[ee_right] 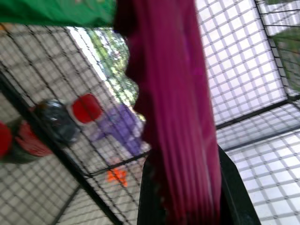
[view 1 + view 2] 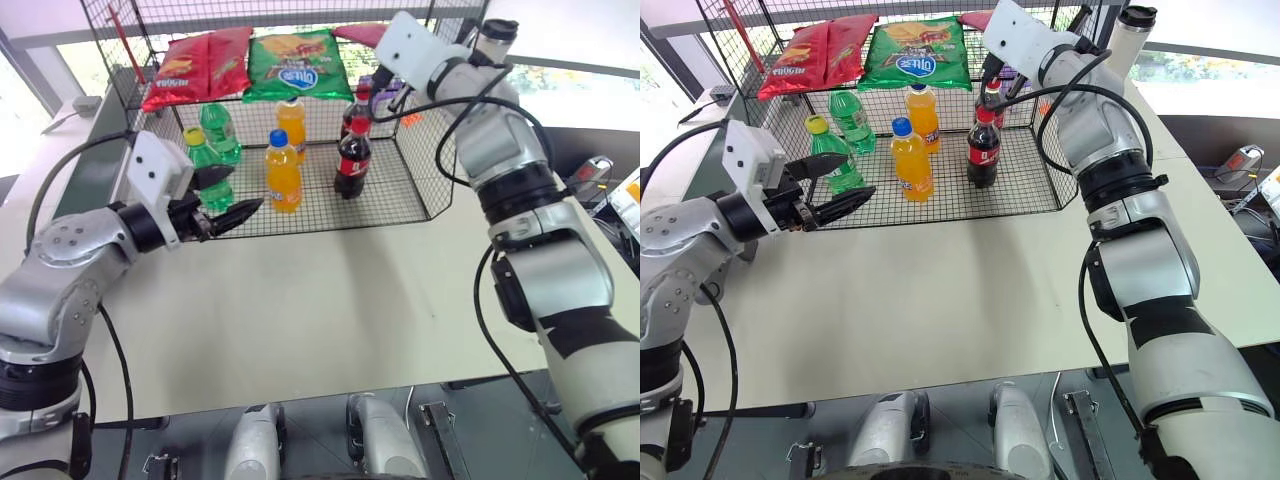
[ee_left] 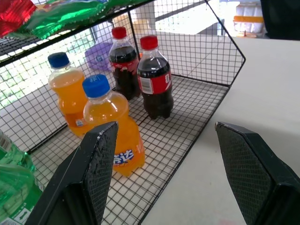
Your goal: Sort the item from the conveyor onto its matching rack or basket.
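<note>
The right gripper (image 1: 185, 197) jaws grasp the pink chip bag (image 1: 171, 93) at the rack's (image 2: 420, 190) upper level; the left gripper (image 3: 171, 173) jaws hang released beside the rack's front.

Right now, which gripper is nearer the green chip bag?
Right. The right gripper, shut on the magenta chip bag, is at the rack's upper level beside the green chip bag. The left gripper hangs open, lower, by the green bottles.

Right arm: I've got it reaching to the rack's (image 2: 1040, 195) upper level beside the green chip bag (image 2: 915, 55).
Left gripper (image 2: 835, 190): my jaws apart, at the rack's front edge.
Lower level: orange bottles (image 2: 910, 160), cola (image 2: 983, 150).
</note>
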Robot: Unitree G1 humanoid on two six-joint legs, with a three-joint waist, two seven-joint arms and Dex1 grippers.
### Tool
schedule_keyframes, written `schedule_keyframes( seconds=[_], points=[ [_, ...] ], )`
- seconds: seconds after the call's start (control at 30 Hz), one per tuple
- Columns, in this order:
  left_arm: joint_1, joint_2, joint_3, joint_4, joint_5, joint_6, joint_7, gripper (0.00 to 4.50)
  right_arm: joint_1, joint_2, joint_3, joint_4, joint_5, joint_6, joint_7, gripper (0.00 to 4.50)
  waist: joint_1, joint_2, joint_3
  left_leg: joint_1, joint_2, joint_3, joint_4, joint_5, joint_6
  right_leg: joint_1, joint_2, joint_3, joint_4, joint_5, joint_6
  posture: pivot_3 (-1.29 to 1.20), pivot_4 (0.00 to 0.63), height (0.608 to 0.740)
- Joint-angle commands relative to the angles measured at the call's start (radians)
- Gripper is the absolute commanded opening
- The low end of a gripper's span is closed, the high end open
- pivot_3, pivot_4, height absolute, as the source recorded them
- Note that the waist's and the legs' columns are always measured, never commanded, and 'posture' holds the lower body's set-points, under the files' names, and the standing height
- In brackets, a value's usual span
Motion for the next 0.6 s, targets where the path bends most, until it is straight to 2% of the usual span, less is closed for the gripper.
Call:
schedule_keyframes(
  seconds=[0.03,0.13,0.23,0.27,0.3,0.37,0.6],
  points=[
    [0.004,-0.003,0.001,-0.010,0.027,-0.034,0.006,3.47,-0.026,-0.003,-0.032,-0.024,0.031,0.009,0.023,0.27,0.001,0.000,0.000,0.000,0.000,0.000,0.000,0.000,0.000,0.000,0.000,0.000,0.000,0.000,0.000,0.00,0.150,0.740],
    [0.004,-0.007,0.000,-0.009,0.034,-0.037,0.006,3.48,-0.023,-0.014,-0.029,-0.025,0.041,0.010,0.050,1.37,-0.001,0.000,0.000,0.000,0.000,0.000,0.000,0.000,0.000,0.000,0.000,0.000,0.000,0.000,0.000,0.00,0.150,0.740],
    [0.007,-0.010,0.000,-0.009,0.039,-0.039,0.004,3.48,-0.027,-0.027,-0.037,-0.039,0.050,0.007,0.061,2.83,-0.001,0.000,0.000,0.000,0.000,0.000,0.000,0.000,0.000,0.000,0.000,0.000,0.000,0.000,0.000,0.00,0.150,0.740],
    [0.007,-0.011,0.000,-0.008,0.040,-0.040,0.003,3.48,-0.027,-0.034,-0.043,-0.055,0.063,0.008,0.087,3.19,-0.001,0.000,0.000,0.000,0.000,0.000,0.000,0.000,0.000,0.000,0.000,0.000,0.000,0.000,0.000,0.00,0.150,0.740],
    [0.008,-0.011,0.000,-0.006,0.042,-0.041,0.002,3.48,-0.026,-0.041,-0.045,-0.069,0.069,0.008,0.109,3.81,0.000,0.000,0.000,0.000,0.000,0.000,0.000,0.000,0.000,0.000,0.000,0.000,0.000,0.000,0.000,0.00,0.150,0.740],
    [0.008,-0.013,0.001,-0.004,0.044,-0.043,0.001,3.48,-0.020,-0.054,-0.042,-0.092,0.077,0.007,0.153,4.46,-0.001,0.000,0.000,0.000,0.000,0.000,0.000,0.000,0.000,0.000,0.000,0.000,0.000,0.000,0.000,0.00,0.150,0.740],
    [0.004,-0.026,-0.012,0.009,0.059,-0.055,0.000,3.48,-0.004,-0.056,-0.045,-0.130,0.114,-0.001,0.257,4.46,-0.003,0.000,0.000,0.000,0.000,0.000,-0.001,0.000,0.000,0.000,0.000,0.000,0.000,0.000,0.000,0.00,0.150,0.740]
  ],
)
